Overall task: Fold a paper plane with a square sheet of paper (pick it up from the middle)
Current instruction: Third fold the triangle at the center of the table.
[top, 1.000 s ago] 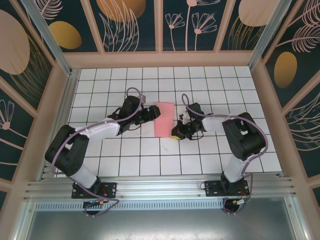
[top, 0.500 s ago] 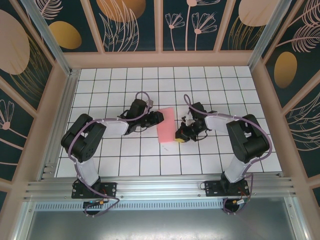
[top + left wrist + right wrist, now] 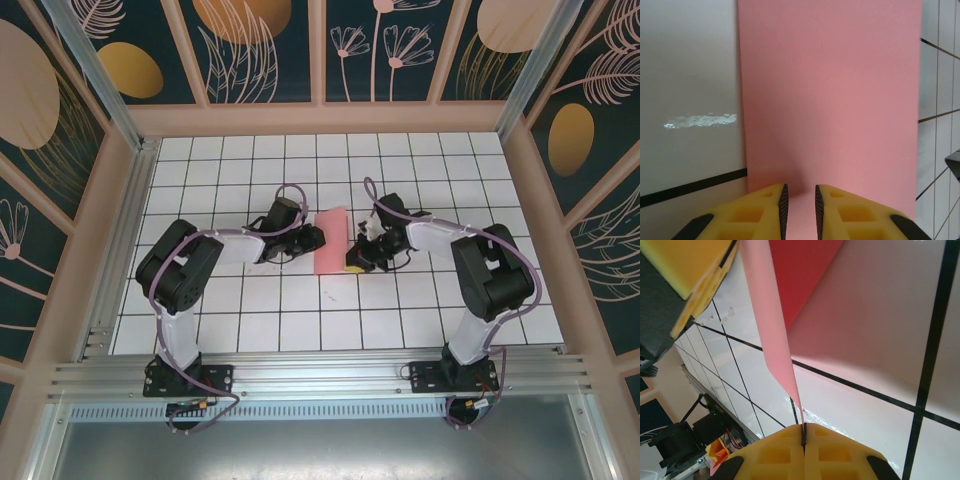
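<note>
Step in hand, by my judgement: an early fold, with the plane's nose not yet formed. Right gripper (image 3: pixel 803 429), nearest the arm bases, has its jaws closed tight on a lower corner of the thin salmon-pink sheet of paper (image 3: pixel 332 240). In the right wrist view the paper rises out of the seam between the jaws, clear of the white tiled worktop (image 3: pixel 400 310). From above, that grip sits at about 5 o'clock of the sheet, which shows as an upright oblong near the worktop's centre, apparently doubled over. Left gripper (image 3: pixel 799 195) stands at the sheet's 9 o'clock edge. Its jaws are narrow with a slit between them, seemingly too wide to pinch thin paper. The next move, I judge, calls for the left jaws to steady the sheet while the right carries its corner towards 11 o'clock, edges aligned before creasing.
</note>
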Controlling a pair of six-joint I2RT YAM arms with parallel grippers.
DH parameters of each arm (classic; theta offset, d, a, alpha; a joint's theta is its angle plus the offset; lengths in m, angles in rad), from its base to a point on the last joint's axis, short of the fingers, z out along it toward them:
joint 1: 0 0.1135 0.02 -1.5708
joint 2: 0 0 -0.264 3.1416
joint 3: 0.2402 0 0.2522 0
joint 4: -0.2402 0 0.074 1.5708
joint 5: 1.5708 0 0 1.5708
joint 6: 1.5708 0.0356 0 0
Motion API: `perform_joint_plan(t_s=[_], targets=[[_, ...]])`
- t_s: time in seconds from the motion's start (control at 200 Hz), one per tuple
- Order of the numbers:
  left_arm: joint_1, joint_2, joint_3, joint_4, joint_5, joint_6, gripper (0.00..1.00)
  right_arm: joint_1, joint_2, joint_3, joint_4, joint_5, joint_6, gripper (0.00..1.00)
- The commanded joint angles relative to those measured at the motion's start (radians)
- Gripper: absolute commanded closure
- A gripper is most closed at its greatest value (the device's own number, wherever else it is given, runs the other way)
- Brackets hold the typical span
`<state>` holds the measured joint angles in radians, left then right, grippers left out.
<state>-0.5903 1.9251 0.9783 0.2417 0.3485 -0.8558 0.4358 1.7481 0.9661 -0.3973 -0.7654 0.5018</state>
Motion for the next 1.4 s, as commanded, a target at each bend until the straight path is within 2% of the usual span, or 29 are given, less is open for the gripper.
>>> perform_joint_plan(t_s=[0.0,0.41,0.711,0.946,1.146,1.391], targets=[[-0.005,0.02,0.028,-0.055,-0.025,0.035,0.78,0.009,0.024,0.039,-0.034,-0.016,-0.008,1.0],[-0.009,0.055,0.046,-0.103,-0.038,0.053,0.81,0.044,0.103,0.178,0.026,0.022,0.121,1.0],[-0.007,0.029,0.076,-0.11,-0.034,0.054,0.83,0.056,0.17,0.212,0.1,0.044,0.167,1.0],[0.004,-0.024,0.132,-0.107,-0.1,0.054,0.82,0.064,0.186,0.221,0.014,0.099,0.123,1.0],[0.021,0.047,0.209,-0.166,-0.153,0.083,0.82,0.065,0.19,0.222,-0.012,0.122,0.106,1.0],[0.027,0.121,0.264,-0.263,-0.221,0.117,0.85,0.066,0.173,0.223,0.047,0.083,0.125,1.0]])
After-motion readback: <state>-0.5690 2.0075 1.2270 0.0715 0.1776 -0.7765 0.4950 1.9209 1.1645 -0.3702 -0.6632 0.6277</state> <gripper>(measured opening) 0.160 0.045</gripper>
